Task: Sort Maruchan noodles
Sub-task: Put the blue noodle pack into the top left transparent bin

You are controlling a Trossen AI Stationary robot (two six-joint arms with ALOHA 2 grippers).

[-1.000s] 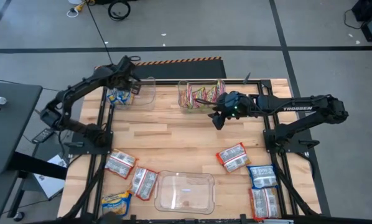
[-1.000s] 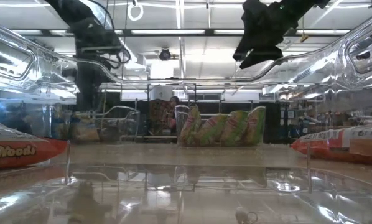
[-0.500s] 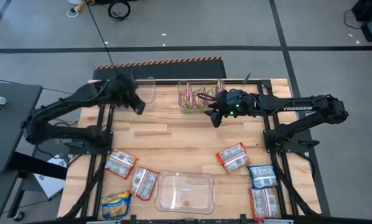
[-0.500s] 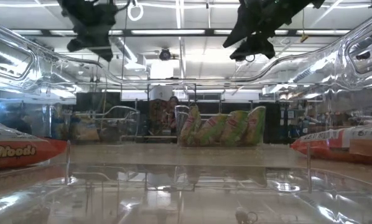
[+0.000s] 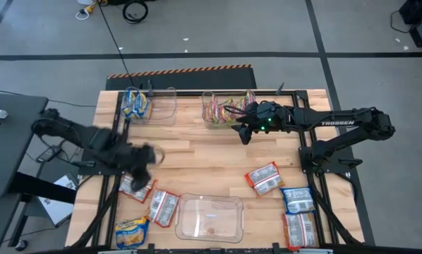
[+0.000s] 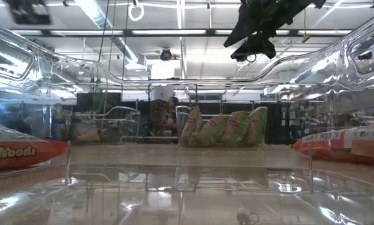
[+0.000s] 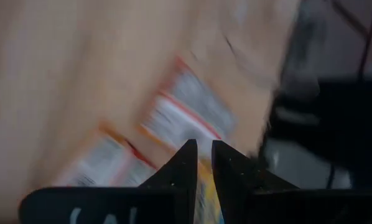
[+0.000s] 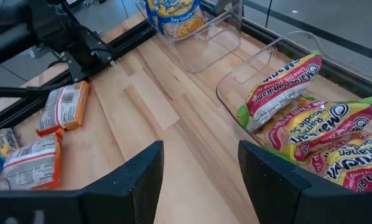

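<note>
The left gripper is hanging over the table's left side, just above an orange-and-silver packet, and its fingers are standing pressed almost together with nothing between them. The right gripper is hovering just beside the middle clear bin at the far edge; its fingers are about half open and gripping nothing.

The Maruchan noodles are lying in several places. Green-and-pink packets are sitting packed on edge inside the middle bin, and a blue-and-yellow packet is lying in the far left bin. Near the left front corner two orange-and-silver packets are resting side by side, the second beside the first, with a blue-yellow one in front of them. On the right front, an orange packet, a blue one and another orange one are lying loose on the wood. A third clear bin is standing at the front middle of the table
</note>
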